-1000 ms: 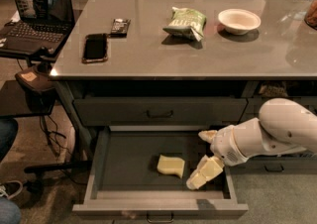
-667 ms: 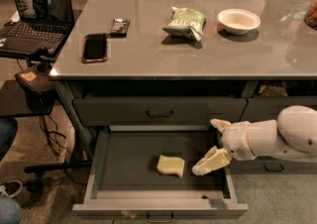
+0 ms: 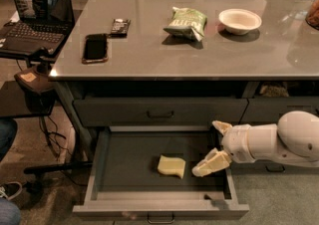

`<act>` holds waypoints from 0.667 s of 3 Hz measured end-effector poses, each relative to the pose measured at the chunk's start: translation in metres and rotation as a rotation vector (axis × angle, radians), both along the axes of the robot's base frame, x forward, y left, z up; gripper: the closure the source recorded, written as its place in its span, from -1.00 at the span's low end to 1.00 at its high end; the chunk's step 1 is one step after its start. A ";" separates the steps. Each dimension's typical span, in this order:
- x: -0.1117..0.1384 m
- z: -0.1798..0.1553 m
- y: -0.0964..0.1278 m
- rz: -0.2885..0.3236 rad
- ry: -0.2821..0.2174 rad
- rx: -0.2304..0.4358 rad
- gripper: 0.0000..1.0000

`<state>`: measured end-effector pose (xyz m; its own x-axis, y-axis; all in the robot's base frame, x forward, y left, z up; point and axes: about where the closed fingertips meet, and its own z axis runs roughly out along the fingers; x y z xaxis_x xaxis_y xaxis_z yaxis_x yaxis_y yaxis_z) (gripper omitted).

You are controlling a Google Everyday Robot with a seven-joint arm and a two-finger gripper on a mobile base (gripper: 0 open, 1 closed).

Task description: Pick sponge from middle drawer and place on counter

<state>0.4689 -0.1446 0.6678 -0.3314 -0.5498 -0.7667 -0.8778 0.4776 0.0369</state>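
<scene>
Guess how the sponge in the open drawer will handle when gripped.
Sponge looks like soft foam: likely squashes, probably very light. Lying flat on the middle drawer floor, it may slide if nudged. Claw hangs open beside it, not touching.
</scene>
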 end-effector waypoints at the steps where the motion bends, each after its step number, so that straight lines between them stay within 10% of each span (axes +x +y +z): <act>1: -0.006 -0.043 0.022 -0.039 0.051 0.030 -1.00; 2: 0.010 -0.045 0.015 -0.098 0.007 0.014 -1.00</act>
